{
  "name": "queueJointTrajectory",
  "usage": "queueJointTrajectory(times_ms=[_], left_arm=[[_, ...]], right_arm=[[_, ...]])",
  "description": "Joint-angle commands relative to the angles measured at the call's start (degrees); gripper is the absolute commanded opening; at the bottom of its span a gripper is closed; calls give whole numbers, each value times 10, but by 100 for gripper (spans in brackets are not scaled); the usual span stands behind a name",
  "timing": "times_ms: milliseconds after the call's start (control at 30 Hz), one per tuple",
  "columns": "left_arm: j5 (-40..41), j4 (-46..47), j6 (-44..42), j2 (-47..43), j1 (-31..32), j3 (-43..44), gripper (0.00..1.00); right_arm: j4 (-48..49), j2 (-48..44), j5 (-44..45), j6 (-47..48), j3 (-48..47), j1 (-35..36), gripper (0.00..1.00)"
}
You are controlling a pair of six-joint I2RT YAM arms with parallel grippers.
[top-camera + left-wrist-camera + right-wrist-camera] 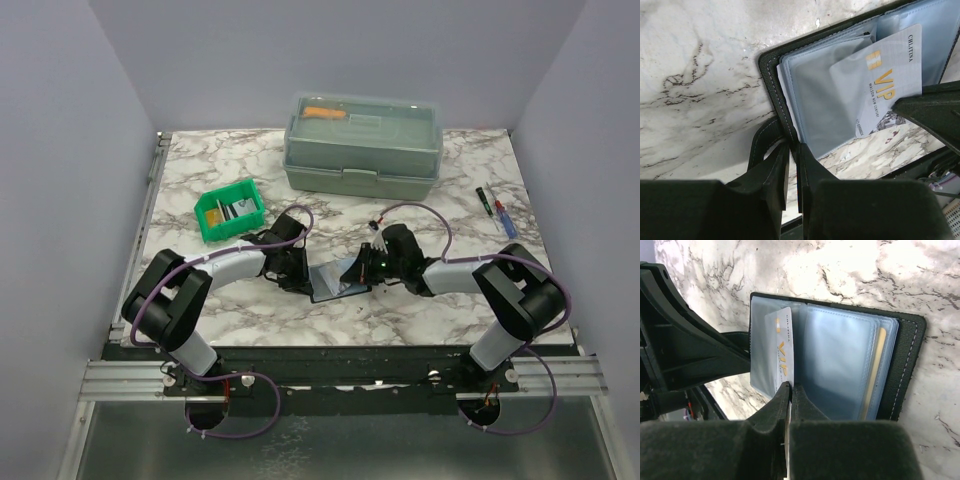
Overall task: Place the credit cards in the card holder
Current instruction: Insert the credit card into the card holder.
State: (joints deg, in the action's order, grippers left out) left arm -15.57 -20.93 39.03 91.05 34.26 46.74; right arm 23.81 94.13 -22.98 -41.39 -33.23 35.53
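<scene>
Card holder [335,280] lies open on the marble table [440,190], at the middle of its near edge and between the two arms, with its clear pockets facing up. From the left wrist, its black stitched cover [771,75] frames a stack of greyish see-through sleeves.

The left claw [792,165] is nearly together, with only a thin slit between its fingers. It is closing on the near edge of the card holder's cover, just beside a black strap [760,145] that curls out from that edge.

The right claw [790,390] is pressed together on the near edge of a pale VIP card [782,347] with gold lettering. That card [892,75] sits at a slant, its far end tucked in among the sleeves and its near end sticking out toward the claw. A second, yellowish card [874,375] shows on edge inside a sleeve close to the cover's stitched rim [910,350].

In the overhead view the two claws meet over the card holder, the left [300,277] and the right [362,270] on opposite sides of it. Farther back on the left is a green bin [212,232] with a few flat cards [235,208] in it. A grey-green toolbox [362,145] stands behind, well apart.
</scene>
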Motion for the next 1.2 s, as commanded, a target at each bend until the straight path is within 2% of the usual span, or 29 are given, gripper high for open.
queueJointTrajectory(times_ms=[0,467,633,833,1167], left_arm=[[28,-29,-8,6,6,-23,18],[34,-33,-14,8,5,-25,17],[28,-33,-9,4,5,-23,17],[14,-24,3,4,6,-25,17],[-3,-8,16,3,5,-30,16]], right_arm=[[-40,5,48,51,-10,-1,0],[-76,-17,31,103,-33,-26,0],[-33,13,-13,90,-31,-25,0],[30,34,-17,41,-9,-18,0],[69,34,30,6,12,8,0]])
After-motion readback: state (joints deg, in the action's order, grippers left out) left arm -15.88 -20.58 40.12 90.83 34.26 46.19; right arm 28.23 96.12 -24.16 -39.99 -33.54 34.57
